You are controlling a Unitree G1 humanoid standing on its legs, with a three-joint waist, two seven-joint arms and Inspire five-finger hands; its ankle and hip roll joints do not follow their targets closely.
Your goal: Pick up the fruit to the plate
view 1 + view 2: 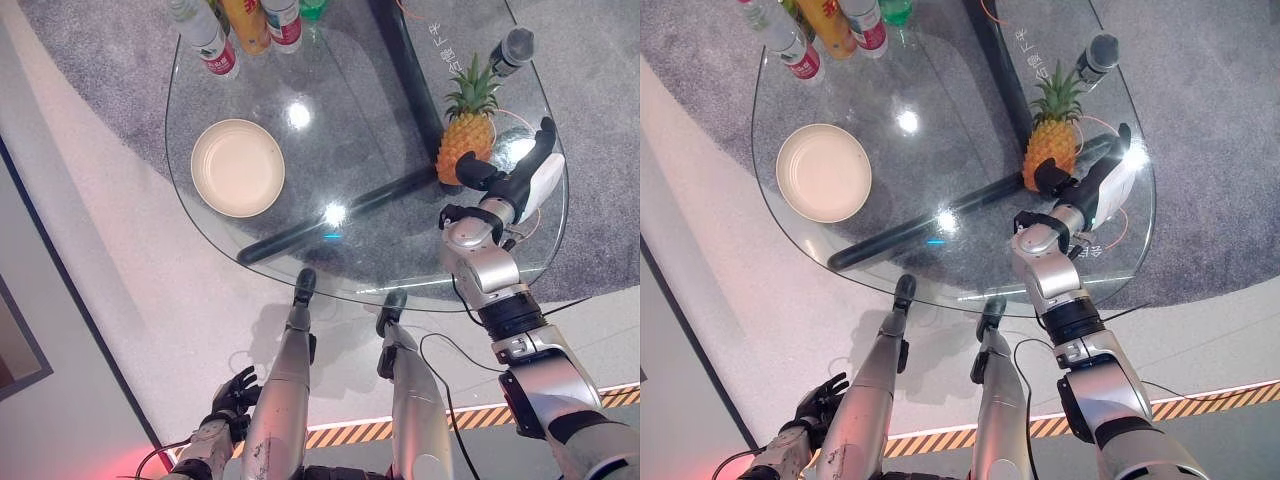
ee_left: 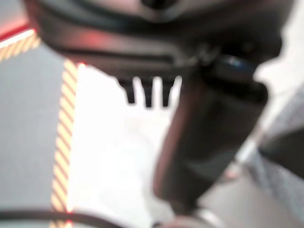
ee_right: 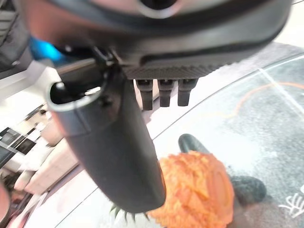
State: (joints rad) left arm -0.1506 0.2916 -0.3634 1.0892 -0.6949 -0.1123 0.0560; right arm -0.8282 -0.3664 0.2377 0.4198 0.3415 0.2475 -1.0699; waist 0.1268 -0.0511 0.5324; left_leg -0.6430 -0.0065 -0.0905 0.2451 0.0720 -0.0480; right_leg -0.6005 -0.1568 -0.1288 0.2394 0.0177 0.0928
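left hand (image 1: 232, 392): hangs low beside the robot, below the surface's near edge; fingers look loosely spread, nothing in it, idle.
surface (image 1: 350, 150): rounded glass tabletop, dark crossbars showing through it.
right hand (image 1: 510, 178): at the surface's right side, just beside the pineapple; fingers reach out straight, thumb spread wide, holding nothing. Thumb lies against or right by the fruit's lower body, cannot tell if it touches.
pineapple (image 1: 466, 140): task fruit, orange body with green crown, lying on the right part of the surface, crown toward the far edge; not lifted, well apart from the plate. Right wrist view shows its orange body (image 3: 194, 187) just past the thumb.
plate (image 1: 238, 167): cream round plate, left part of the surface, between near and far edges; nothing in it.
cup (image 1: 511, 50): dark, grey round top, at the far right edge beyond the pineapple crown.
bottles (image 1: 246, 28): cluster at the far left edge, a clear one with red label, an orange one, others partly cut off; contents of the clear ones cannot tell.
progress: early, as I judge. Reach to the fruit about done; grasp, lift, carry across to the left and set-down on the plate all left.
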